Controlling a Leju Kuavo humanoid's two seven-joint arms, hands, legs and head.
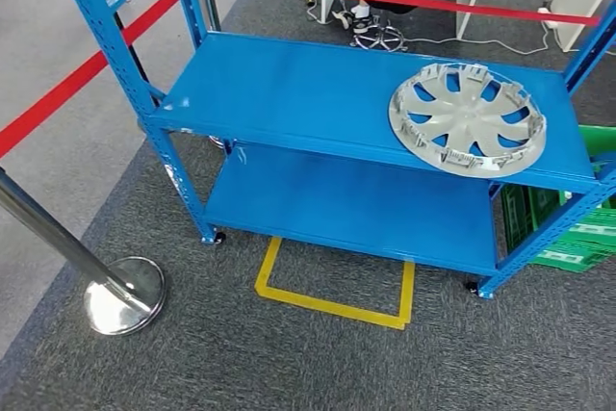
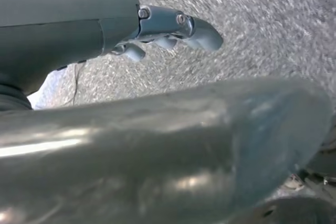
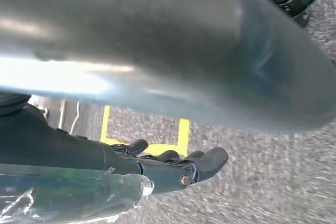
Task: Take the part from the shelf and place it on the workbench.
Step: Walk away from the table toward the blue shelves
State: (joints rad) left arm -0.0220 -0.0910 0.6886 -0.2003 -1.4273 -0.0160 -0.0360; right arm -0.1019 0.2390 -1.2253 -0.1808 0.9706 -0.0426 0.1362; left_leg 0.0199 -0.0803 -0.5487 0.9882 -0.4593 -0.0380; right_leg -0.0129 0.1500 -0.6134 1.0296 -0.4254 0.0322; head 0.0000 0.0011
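Where the head view looks down on the blue shelf (image 1: 291, 93), the part — a silver wheel cover (image 1: 467, 118) — lies flat on the upper deck toward its right end, its near rim close to the front edge. A green crate (image 1: 574, 218) behind the right post is mostly hidden by the frame. Yellow floor tape (image 1: 334, 305) marks a box on the grey carpet before the lower deck; a chrome stanchion (image 1: 119, 295) is cut off at left. Both wrist views are blurred. The left hand (image 2: 166, 30) hangs over carpet with fingers loosely extended, holding nothing; the right hand (image 3: 174, 163) likewise — fingers apart, empty, above the tape.
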